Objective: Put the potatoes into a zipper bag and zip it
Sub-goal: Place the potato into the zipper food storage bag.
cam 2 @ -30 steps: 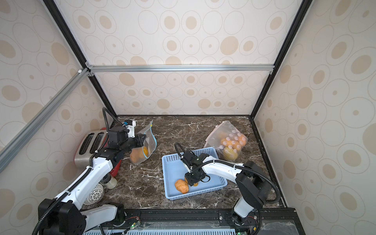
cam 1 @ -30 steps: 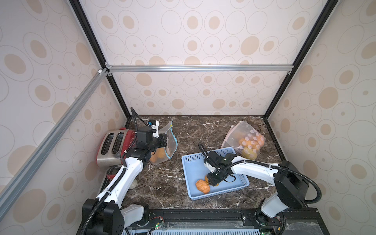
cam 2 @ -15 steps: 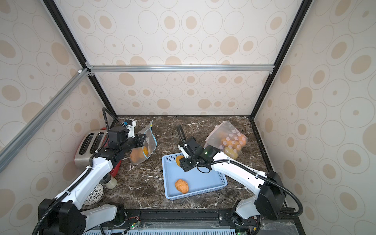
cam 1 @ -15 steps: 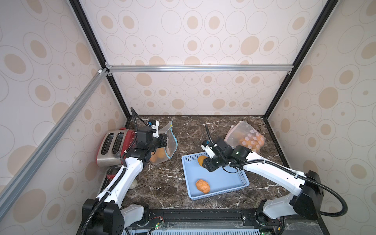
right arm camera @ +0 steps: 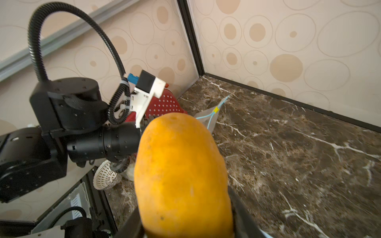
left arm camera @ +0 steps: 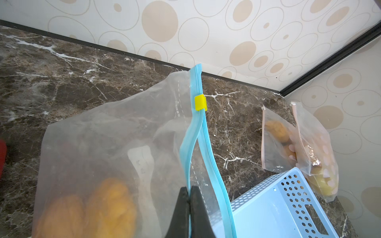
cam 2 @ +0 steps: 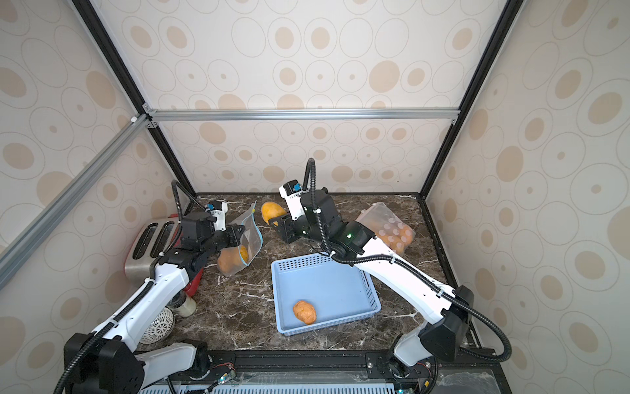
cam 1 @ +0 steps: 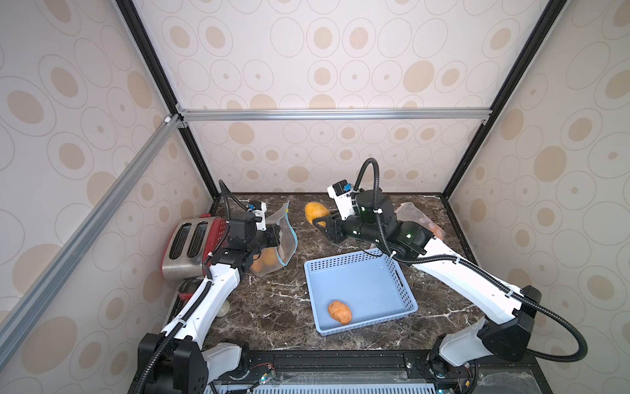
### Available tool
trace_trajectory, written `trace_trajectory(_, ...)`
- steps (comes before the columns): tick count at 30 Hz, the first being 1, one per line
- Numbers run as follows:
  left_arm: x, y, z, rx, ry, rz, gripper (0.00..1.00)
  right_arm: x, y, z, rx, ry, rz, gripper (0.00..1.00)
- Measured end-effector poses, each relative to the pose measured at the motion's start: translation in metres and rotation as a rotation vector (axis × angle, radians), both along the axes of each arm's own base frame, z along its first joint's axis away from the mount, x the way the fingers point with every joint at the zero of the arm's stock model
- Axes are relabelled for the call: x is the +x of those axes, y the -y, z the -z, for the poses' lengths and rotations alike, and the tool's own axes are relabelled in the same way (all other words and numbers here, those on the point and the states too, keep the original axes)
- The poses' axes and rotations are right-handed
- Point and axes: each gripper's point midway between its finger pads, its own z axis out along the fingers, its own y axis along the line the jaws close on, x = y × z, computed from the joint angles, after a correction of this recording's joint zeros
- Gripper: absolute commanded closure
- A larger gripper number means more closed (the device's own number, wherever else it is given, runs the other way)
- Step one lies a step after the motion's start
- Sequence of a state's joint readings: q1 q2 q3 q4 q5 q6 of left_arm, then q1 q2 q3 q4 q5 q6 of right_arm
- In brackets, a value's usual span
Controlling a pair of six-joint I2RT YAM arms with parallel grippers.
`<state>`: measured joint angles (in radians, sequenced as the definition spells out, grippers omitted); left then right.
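The left claw (left arm camera: pixel 189 197) is clamping, jaws fully closed, on 1 lip of the clear zipper bag (left arm camera: pixel 115 134). It is holding the blue zip track (left arm camera: pixel 186 156) parted. The yellow slider (left arm camera: pixel 200 102) is sitting near the far end of that track, so the bag is not yet zipped. At least 2 wrinkly orange potatoes (left arm camera: pixel 111 204) are lying inside it. The right claw (cam 1: pixel 322 221) is gripping a smooth yellow-orange potato (cam 1: pixel 315 212) in the air, near the bag mouth but apart from it. 1 wrinkly potato (cam 1: pixel 340 311) is lying in the blue basket (cam 1: pixel 402 283) on the tabletop (cam 1: pixel 272 307). A dotted bag (cam 2: pixel 388 228) containing more potatoes is resting by the rear right corner; whether it is zipped cannot be told. By this evidence, loading is nearing completion. The held potato is awaiting insertion, and the basket potato and the zipping are outstanding.
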<state>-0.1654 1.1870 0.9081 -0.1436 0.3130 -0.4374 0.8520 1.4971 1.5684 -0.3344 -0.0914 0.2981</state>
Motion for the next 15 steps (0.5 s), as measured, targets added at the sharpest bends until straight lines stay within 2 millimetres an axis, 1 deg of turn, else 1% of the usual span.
trace_trajectory(2,0.0,0.0,0.0,0.0,0.0,0.001,1.0,0.002,-0.006,0.002,0.02,0.009,-0.013,0.63)
trace_trajectory(3,0.0,0.0,0.0,-0.001,0.0,0.002,1.0,0.003,-0.008,0.007,0.029,0.012,-0.014,0.64)
trace_trajectory(5,0.0,0.001,-0.001,-0.002,0.001,0.004,1.0,0.005,-0.011,0.024,0.037,0.011,-0.017,0.64)
trace_trajectory(7,-0.001,0.0,-0.002,-0.003,0.006,0.003,1.0,0.005,-0.014,0.048,0.016,-0.015,-0.027,0.64)
trace_trajectory(9,-0.002,0.0,-0.004,-0.004,0.011,0.003,1.0,0.005,-0.019,0.063,0.0,-0.034,-0.043,0.65)
trace_trajectory(12,-0.002,0.0,-0.005,-0.004,0.014,0.003,1.0,0.008,-0.03,0.068,0.026,-0.024,-0.072,0.65)
trace_trajectory(15,-0.002,0.0,-0.005,-0.004,0.014,0.003,1.0,0.007,-0.039,0.073,0.055,-0.017,-0.106,0.66)
